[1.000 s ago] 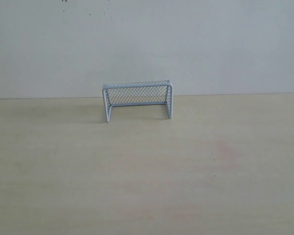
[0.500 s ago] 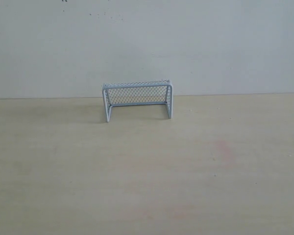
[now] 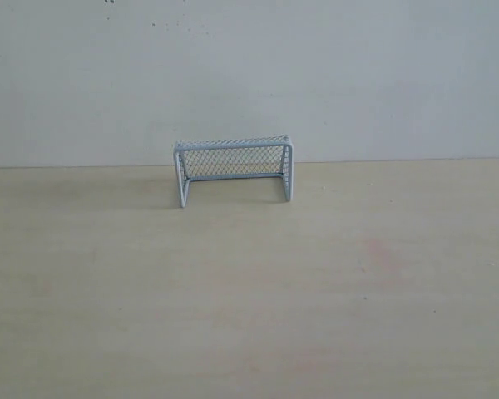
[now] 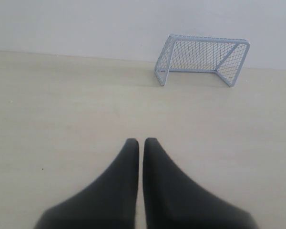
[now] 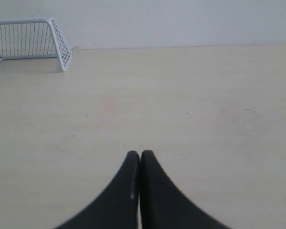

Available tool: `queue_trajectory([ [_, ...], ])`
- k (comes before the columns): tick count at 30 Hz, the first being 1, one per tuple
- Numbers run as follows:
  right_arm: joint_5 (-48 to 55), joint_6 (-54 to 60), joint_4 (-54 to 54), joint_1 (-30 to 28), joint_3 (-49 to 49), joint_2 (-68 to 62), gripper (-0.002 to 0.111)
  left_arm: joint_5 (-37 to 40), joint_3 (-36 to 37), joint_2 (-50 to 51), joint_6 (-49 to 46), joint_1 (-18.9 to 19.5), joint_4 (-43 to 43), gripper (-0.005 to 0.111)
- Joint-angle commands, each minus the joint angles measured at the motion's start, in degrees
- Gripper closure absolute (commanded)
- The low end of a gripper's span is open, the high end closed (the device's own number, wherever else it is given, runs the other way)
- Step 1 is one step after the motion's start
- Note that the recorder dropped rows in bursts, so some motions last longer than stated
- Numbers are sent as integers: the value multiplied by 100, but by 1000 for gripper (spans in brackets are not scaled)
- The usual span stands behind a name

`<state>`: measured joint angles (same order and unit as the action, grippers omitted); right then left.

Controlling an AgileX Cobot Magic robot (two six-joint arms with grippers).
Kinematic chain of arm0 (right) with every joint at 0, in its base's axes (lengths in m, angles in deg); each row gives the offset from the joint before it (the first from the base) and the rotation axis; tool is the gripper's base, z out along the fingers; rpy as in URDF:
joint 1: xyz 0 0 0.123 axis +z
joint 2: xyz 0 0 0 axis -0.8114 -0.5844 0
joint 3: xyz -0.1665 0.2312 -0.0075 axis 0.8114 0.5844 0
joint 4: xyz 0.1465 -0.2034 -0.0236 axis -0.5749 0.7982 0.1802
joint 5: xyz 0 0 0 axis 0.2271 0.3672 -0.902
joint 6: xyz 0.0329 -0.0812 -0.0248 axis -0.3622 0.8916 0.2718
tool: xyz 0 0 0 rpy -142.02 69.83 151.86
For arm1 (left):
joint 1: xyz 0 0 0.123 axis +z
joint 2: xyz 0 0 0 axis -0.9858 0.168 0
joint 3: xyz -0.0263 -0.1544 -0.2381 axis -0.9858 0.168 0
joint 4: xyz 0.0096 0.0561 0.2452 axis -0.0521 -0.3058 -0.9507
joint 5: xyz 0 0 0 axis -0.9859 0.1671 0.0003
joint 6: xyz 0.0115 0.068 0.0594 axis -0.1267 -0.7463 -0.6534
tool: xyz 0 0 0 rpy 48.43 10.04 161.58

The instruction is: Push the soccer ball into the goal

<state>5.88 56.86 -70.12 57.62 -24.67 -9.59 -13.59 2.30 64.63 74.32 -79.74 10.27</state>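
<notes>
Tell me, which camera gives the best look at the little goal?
The exterior view: the goal stands whole, centred, open mouth facing the camera. The left wrist view shows the goal whole but obliquely; the right wrist view cuts the goal off at the picture's edge.

Seen by the cameras, item by item:
- 1 goal, mesh-netted, with 2 front posts.
- 1 tabletop, pale wood.
- 1 wall, white.
- 1 left end effector and 1 right end effector, making 2.
- Black fingers: 2 per end effector, 4 in all.
</notes>
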Motion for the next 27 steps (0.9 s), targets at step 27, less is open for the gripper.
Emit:
queue_trajectory([
  [27,-60,47,-5,-55,-1,29,108,-17,20,-19,-29,17,-18,102],
])
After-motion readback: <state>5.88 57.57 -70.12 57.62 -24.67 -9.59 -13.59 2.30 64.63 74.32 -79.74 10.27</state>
